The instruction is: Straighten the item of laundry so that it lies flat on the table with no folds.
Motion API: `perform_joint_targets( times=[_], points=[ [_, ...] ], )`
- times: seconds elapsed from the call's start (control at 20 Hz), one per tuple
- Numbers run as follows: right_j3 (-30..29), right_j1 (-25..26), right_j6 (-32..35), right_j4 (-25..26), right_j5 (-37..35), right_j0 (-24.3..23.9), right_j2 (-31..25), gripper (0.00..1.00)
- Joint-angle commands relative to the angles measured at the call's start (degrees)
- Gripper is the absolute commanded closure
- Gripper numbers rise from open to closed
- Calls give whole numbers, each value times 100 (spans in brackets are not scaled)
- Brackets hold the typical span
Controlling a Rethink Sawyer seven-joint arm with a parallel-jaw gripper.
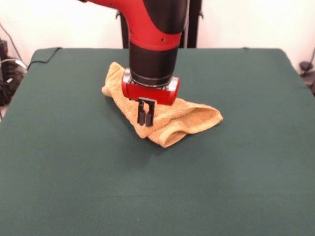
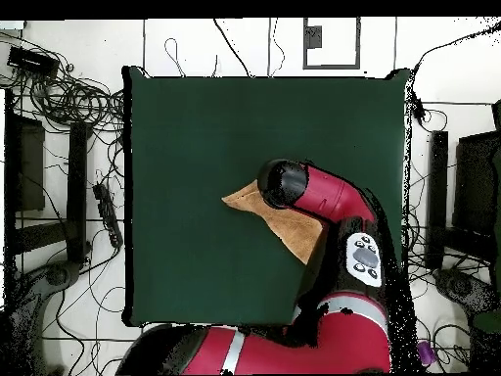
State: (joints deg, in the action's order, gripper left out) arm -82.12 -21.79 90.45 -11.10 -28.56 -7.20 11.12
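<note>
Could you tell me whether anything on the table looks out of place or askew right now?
Only the towel: it lies folded over and bunched on the green table, askew to the edges, not flat. The gripper hangs over it, fingers nearly together.

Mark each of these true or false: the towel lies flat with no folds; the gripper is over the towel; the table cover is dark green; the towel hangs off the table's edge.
1. The towel lies flat with no folds. False: it is bunched and folded over on itself.
2. The gripper is over the towel. True.
3. The table has a dark green cover. True.
4. The towel hangs off the table's edge. False: it lies well inside the table, toward the robot's side.
</note>
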Motion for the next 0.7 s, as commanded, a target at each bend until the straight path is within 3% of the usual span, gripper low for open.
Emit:
perform_joint_targets(
  times=[0.05,0.7],
  points=[
    [-295,-471,1243,-178,-1044,67,-48,100],
    [-634,-762,1575,-200,-1071,320,120,100]
  ],
)
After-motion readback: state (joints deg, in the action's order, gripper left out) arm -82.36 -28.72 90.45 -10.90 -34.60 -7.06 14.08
